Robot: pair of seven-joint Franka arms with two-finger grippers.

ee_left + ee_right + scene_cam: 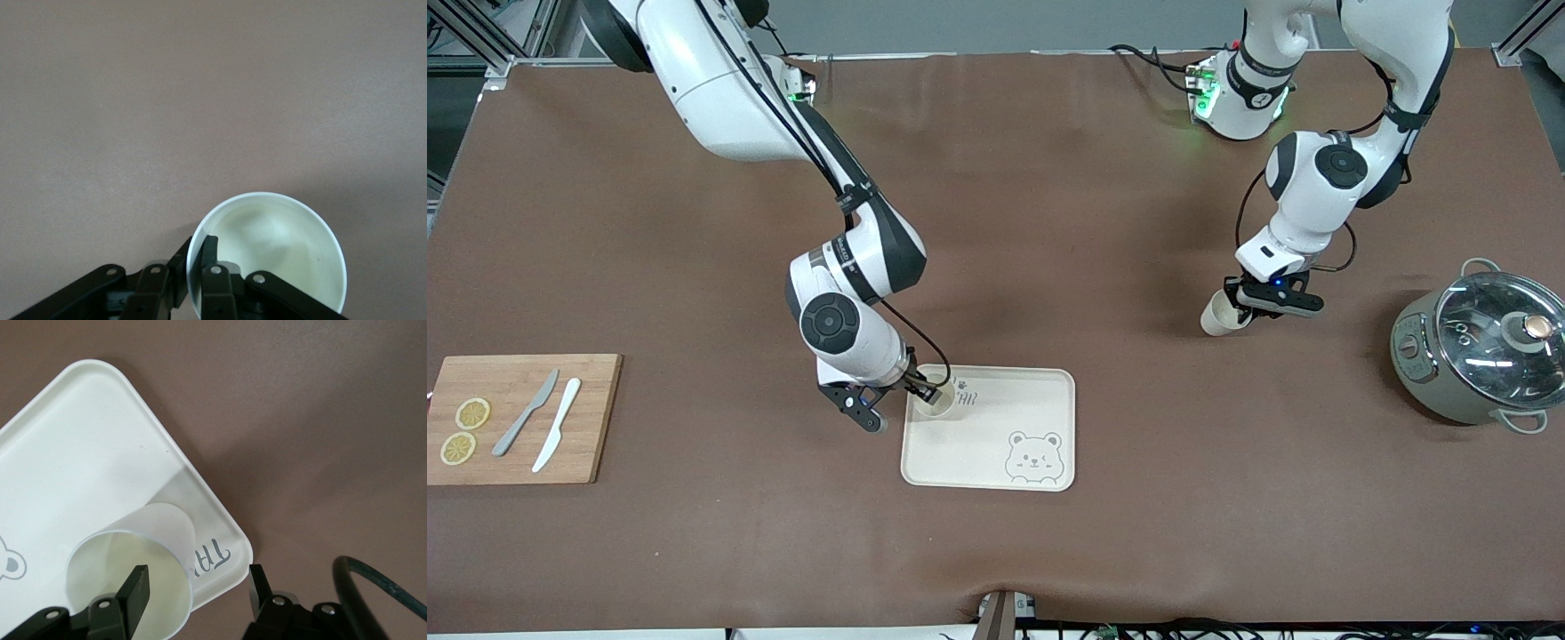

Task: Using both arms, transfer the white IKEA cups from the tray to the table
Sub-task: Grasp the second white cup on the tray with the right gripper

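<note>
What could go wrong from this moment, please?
1. The right end effector straddles the rim of the cup near the tray corner; closing unevenly might tip it.
2. The left end effector pinches only the wall of its tilted cup over the table; it could slip or land on its side.
</note>
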